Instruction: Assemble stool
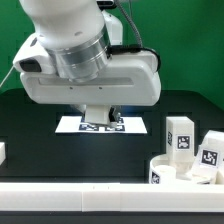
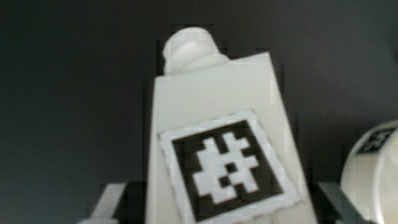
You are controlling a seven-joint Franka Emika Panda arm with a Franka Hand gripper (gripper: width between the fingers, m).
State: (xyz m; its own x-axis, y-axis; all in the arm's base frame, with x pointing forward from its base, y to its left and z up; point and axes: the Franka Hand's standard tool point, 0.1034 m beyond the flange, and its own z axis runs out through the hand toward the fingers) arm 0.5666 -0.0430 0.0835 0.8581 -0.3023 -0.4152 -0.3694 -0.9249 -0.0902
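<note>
In the wrist view a white blocky stool leg [image 2: 210,110] with a black-and-white tag stands between my gripper's [image 2: 222,205] two grey fingers [image 2: 112,203], which press on its sides. Its rounded peg end points away from the camera, over the dark table. A curved white part with a tag, probably the round seat [image 2: 375,168], shows at the edge. In the exterior view the gripper [image 1: 98,117] hangs over the middle of the table, mostly hidden by the arm, and the held leg shows just below the arm. The seat [image 1: 176,170] lies at the exterior view's right with one upright leg [image 1: 180,135] behind it and a tilted one beside it.
The marker board [image 1: 128,125] lies flat on the black table behind the gripper. A long white border rail [image 1: 90,195] runs along the front edge. A small white piece [image 1: 2,152] sits at the exterior view's left edge. A green wall stands behind.
</note>
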